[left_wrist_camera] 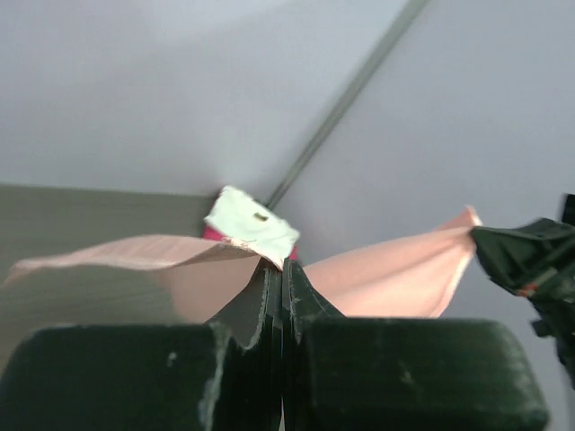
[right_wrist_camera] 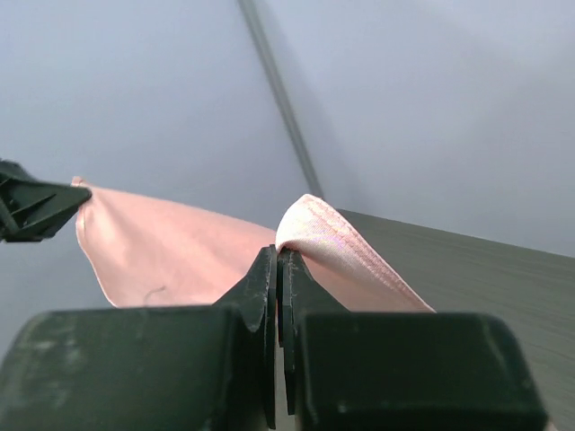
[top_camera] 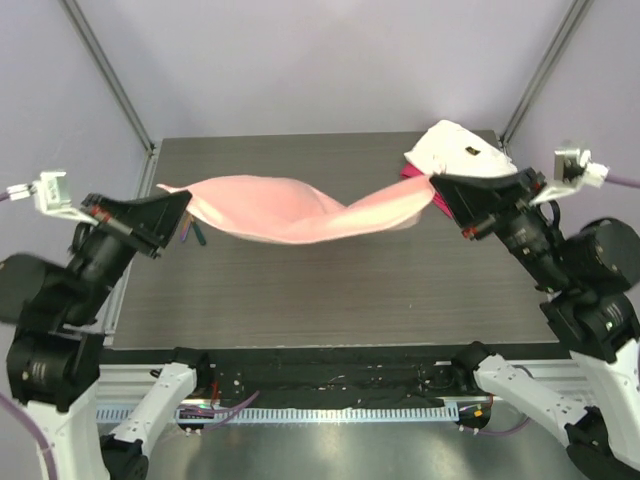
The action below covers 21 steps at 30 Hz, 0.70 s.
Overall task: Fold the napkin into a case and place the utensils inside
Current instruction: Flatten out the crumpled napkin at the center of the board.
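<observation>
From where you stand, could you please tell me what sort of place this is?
Probably a robot lab enclosure: plain lilac walls braced by metal struts, a dark table, and the robot's left hand and right hand holding a pink napkin aloft.

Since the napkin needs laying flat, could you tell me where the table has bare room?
Bare: the near half of the table, between the hanging napkin and front edge. Crowded: the far right corner, with white cloth and magenta cloth; utensils lie by the left tool.

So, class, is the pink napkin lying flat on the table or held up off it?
Held up. The napkin hangs twisted between the left gripper and right gripper, each shut on one end, above the table.
</observation>
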{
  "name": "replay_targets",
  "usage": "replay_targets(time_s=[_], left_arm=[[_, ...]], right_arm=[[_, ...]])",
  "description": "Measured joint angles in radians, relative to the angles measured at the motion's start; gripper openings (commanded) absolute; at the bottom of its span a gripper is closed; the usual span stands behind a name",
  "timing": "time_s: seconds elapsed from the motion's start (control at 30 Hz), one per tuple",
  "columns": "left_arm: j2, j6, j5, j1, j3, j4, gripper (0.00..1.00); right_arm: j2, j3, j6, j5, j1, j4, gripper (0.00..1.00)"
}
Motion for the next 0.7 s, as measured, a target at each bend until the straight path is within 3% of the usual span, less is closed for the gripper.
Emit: replay_targets(time_s=[0.17, 0.37, 0.53, 0.7], left_arm=[[-0.074, 0.005, 0.112, -0.031, 0.035, 0.079, 0.0], [-0.042, 0.004, 0.052, -0.033, -0.01, 0.095, 0.0], [0.142, -0.009, -0.171, -0.033, -0.018, 0.045, 0.0], [0.448, -0.023, -0.27, -0.007, -0.039, 0.054, 0.0]], right_arm=[[-0.164, -0.119, 0.057, -0.137, 0.0, 0.032, 0.01], [-0.163, -0.132, 0.049, -0.007, 0.0, 0.019, 0.01], [0.016, -0.105, 0.01, 0.307, 0.001, -0.005, 0.01], [0.317, -0.108, -0.047, 0.457, -0.03, 0.062, 0.01]])
